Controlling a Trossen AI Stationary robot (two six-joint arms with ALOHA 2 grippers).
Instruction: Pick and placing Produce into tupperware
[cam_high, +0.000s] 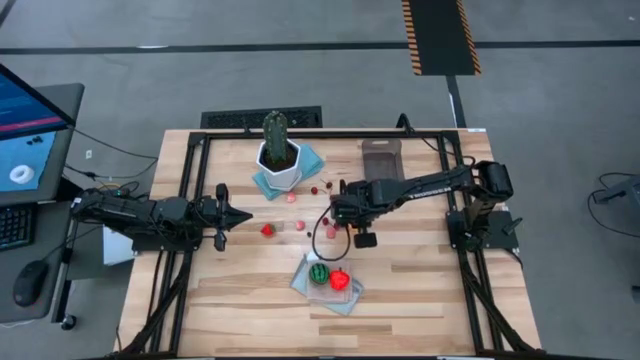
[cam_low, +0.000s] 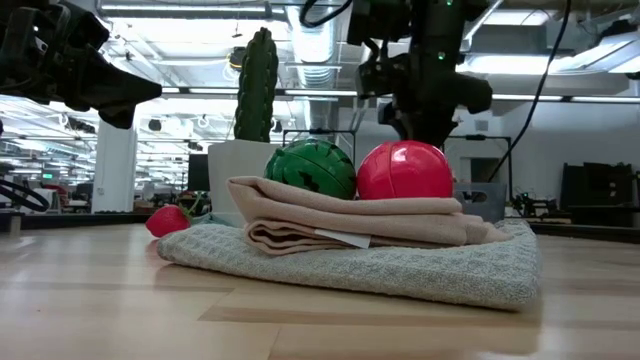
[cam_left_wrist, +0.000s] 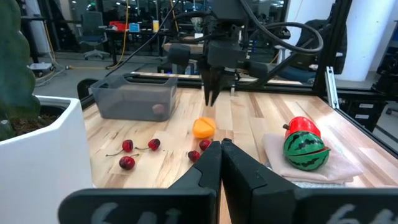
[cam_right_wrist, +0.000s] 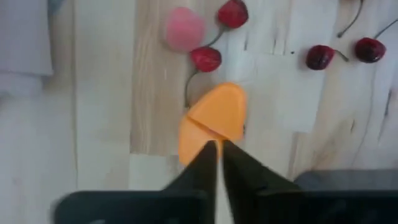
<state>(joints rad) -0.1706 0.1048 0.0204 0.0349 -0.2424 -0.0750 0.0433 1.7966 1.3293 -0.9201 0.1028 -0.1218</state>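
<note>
An orange piece (cam_high: 331, 231) lies on the table's middle, also in the left wrist view (cam_left_wrist: 204, 127) and the right wrist view (cam_right_wrist: 214, 118). My right gripper (cam_right_wrist: 217, 149) is slightly open and points down just above it (cam_left_wrist: 211, 96), apart from it. The grey tupperware (cam_high: 381, 158) stands at the far side (cam_left_wrist: 134, 96) with a pink bit inside. A green-striped ball (cam_high: 318, 272) and a red piece (cam_high: 340, 280) rest on folded cloths (cam_low: 350, 225). My left gripper (cam_high: 238, 215) is shut and empty at the left (cam_left_wrist: 221, 155).
A cactus in a white pot (cam_high: 277, 155) stands at the far middle on a teal cloth. Cherries (cam_left_wrist: 127, 146) and small red and pink bits (cam_high: 267, 230) lie scattered between the pot and the orange piece. A black frame borders the table.
</note>
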